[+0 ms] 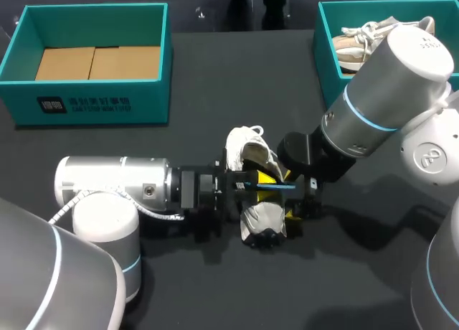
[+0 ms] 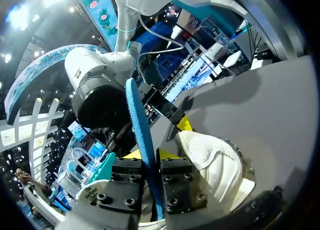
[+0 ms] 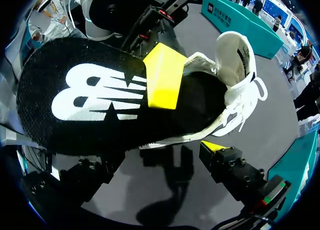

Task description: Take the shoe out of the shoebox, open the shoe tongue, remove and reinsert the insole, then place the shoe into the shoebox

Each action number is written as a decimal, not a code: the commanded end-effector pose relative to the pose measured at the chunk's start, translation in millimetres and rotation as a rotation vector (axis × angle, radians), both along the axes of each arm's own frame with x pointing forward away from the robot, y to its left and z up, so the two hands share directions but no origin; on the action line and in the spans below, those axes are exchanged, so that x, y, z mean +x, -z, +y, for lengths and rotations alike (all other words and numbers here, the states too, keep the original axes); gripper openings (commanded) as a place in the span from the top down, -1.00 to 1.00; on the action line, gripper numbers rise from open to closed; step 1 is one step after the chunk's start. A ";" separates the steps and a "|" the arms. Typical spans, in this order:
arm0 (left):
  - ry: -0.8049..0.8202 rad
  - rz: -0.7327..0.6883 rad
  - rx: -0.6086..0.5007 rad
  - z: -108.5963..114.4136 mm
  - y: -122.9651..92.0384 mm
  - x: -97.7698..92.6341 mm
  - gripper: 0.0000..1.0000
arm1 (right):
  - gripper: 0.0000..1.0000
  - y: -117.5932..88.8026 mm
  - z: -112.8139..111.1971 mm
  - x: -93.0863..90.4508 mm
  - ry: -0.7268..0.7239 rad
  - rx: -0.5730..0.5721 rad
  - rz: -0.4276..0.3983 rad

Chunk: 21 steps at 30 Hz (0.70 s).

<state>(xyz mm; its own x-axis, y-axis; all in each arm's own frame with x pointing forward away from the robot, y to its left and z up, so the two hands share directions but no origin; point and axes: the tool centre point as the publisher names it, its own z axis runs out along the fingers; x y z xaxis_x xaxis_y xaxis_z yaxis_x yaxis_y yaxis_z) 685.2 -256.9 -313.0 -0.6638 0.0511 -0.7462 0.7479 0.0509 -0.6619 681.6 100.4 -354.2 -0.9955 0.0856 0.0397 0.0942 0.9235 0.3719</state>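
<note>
A white shoe (image 1: 257, 214) lies mid-table, its tongue and laces (image 1: 247, 145) toward the far side. My left gripper (image 1: 247, 185) comes in from the left and is shut on the insole (image 1: 271, 186), which stands on edge over the shoe. In the left wrist view the blue-edged insole (image 2: 142, 135) runs up between the fingers of my left gripper (image 2: 152, 157), with the shoe (image 2: 215, 165) beside them. In the right wrist view the insole's black printed face (image 3: 90, 100) is pressed by a yellow left fingertip (image 3: 162, 82). My right gripper (image 3: 150, 160) is open beside the shoe (image 3: 235, 75), holding nothing.
A teal shoebox (image 1: 93, 93) with a cardboard floor stands at the back left. A second teal box (image 1: 326, 50) at the back right holds another pale shoe (image 1: 358, 39). My right arm (image 1: 387, 93) reaches over the table's right half.
</note>
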 end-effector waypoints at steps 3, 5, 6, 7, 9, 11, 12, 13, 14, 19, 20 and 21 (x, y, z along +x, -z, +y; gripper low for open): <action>0.000 -0.005 0.021 -7.3 9.6 6.0 1.00 | -1.00 1.0 0.7 -1.2 0.002 -0.001 -0.003; -0.012 -0.008 0.035 -9.3 13.4 8.8 1.00 | -1.00 1.0 0.7 -1.2 0.002 -0.001 -0.003; -0.017 -0.009 0.040 -10.1 14.9 10.0 1.00 | -1.00 1.0 0.7 -1.2 0.002 -0.001 -0.003; -0.026 -0.010 0.047 -10.8 16.4 11.6 1.00 | -1.00 1.0 0.7 -1.2 0.002 -0.001 -0.003; -0.041 -0.016 0.065 -12.2 20.3 15.1 1.00 | -1.00 1.0 0.7 -1.2 0.002 -0.001 -0.003; -0.059 -0.015 0.084 -12.9 23.9 18.9 1.00 | -1.00 1.0 0.7 -1.2 0.002 -0.001 -0.003; -0.067 -0.015 0.094 -13.2 26.4 20.9 1.00 | -1.00 1.0 0.7 -1.2 0.002 -0.001 -0.003; -0.075 -0.011 0.103 -13.2 28.6 22.8 1.00 | -1.00 1.0 0.7 -1.2 0.002 -0.001 -0.003; -0.082 -0.013 0.111 -13.0 30.6 24.4 1.00 | -1.00 1.0 0.7 -1.2 0.002 -0.001 -0.003; -0.100 0.002 0.133 -9.2 39.6 31.5 1.00 | -1.00 1.0 0.7 -1.2 0.002 -0.001 -0.003; -0.102 0.003 0.135 -8.4 40.4 32.0 1.00 | -1.00 1.0 0.7 -1.2 0.002 -0.001 -0.003; -0.104 0.005 0.136 -7.4 40.7 32.2 1.00 | -1.00 1.0 0.7 -1.2 0.002 -0.001 -0.003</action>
<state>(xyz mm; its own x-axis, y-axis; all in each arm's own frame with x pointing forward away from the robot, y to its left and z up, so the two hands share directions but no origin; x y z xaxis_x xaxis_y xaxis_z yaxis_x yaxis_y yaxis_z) 712.2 -261.4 -348.5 -0.6740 0.0774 -0.7347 0.7311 0.2120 -0.6485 681.9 100.0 -354.4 -0.9955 0.0862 0.0396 0.0948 0.9236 0.3714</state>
